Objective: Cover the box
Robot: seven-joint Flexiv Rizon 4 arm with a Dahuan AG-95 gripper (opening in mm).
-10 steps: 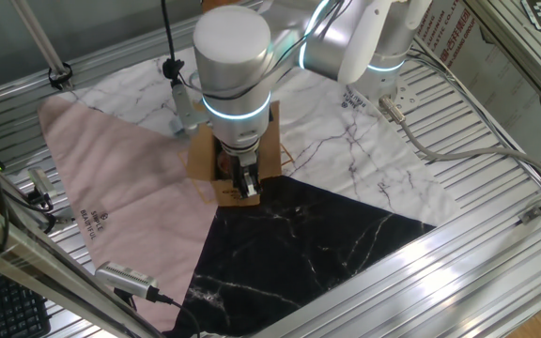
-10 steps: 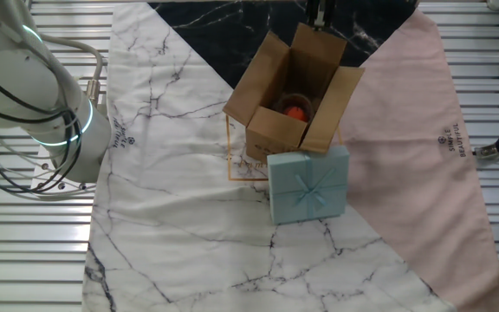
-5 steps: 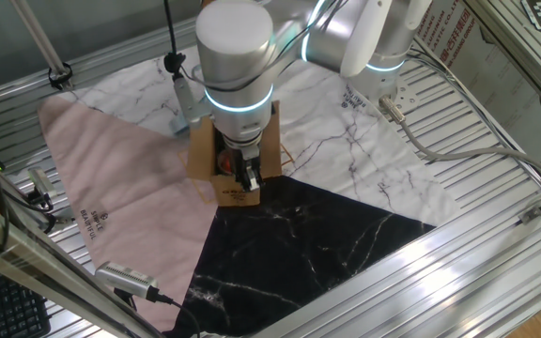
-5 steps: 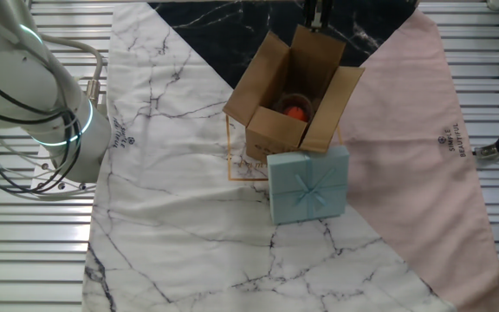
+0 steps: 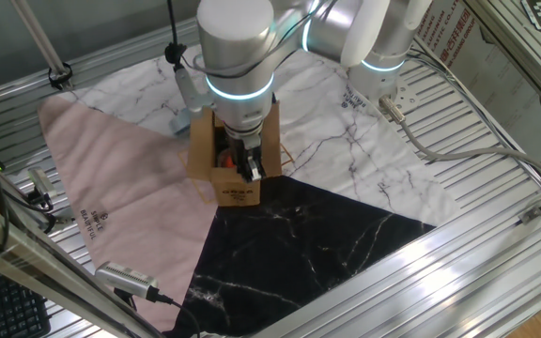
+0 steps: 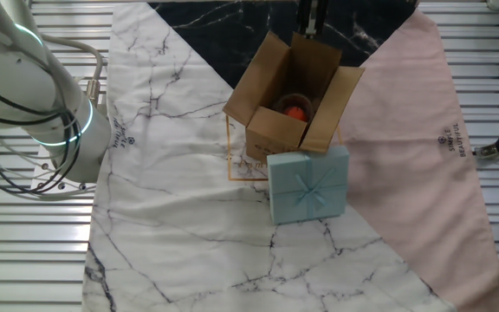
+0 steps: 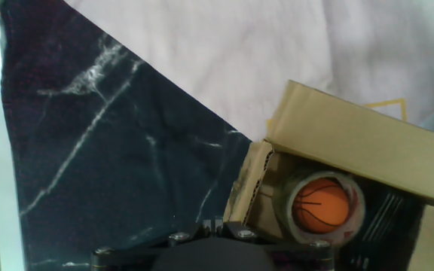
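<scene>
Standing open-flapped, the box point(image 6: 291, 100) shows an orange ball point(image 7: 320, 205); the pincer's point(image 5: 251, 170) gap seems unreadable.

Small brown corrugated cardboard carton point(image 6: 289, 100): top open, four flaps standing up around the mouth; a roll of clear tape with an orange ball point(image 7: 320, 204) fills part of the floor inside. Pale blue gift box with ribbon point(image 6: 309, 185) stands just beside one side, blocking approach there. Black marble-patterned cloth point(image 5: 299, 246) on the surface lies bare on the opposite side.
</scene>
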